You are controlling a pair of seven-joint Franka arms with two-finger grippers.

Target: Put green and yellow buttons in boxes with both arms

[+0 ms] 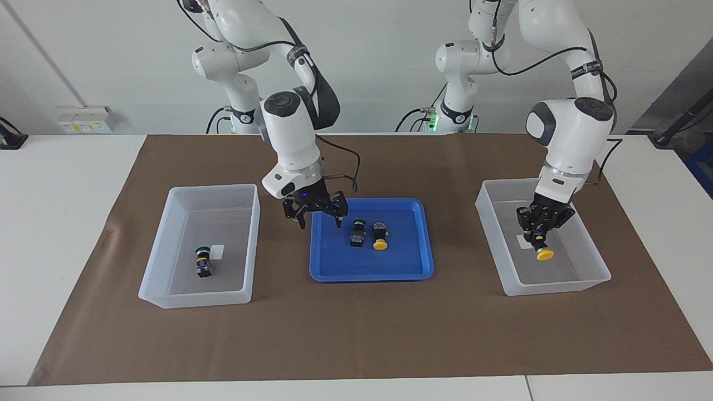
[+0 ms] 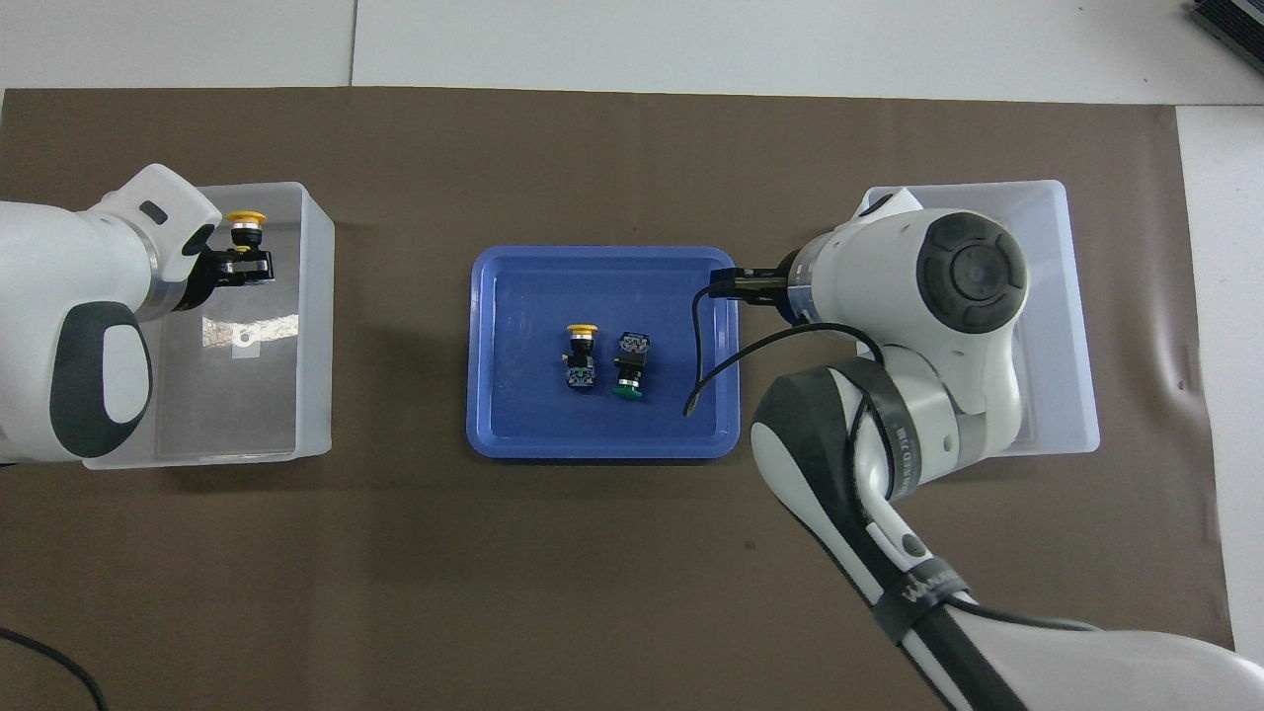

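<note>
My left gripper (image 1: 538, 238) is shut on a yellow button (image 1: 545, 254) and holds it up over the box (image 1: 557, 287) at the left arm's end; the overhead view shows the gripper (image 2: 243, 263), the yellow button (image 2: 245, 223) and that box (image 2: 312, 326). My right gripper (image 1: 317, 216) is open and empty over the blue tray's (image 1: 367, 267) edge toward the right arm's end. In the tray lie a green button (image 1: 357, 230) and a yellow button (image 1: 380, 237). A green button (image 1: 203, 262) lies in the other box (image 1: 192, 298).
A brown mat (image 1: 356, 334) covers the table under the tray and both boxes. In the overhead view the right arm (image 2: 958, 296) covers much of its box (image 2: 1076, 316), and the tray (image 2: 523, 415) shows its yellow button (image 2: 581, 354) and green button (image 2: 629, 371).
</note>
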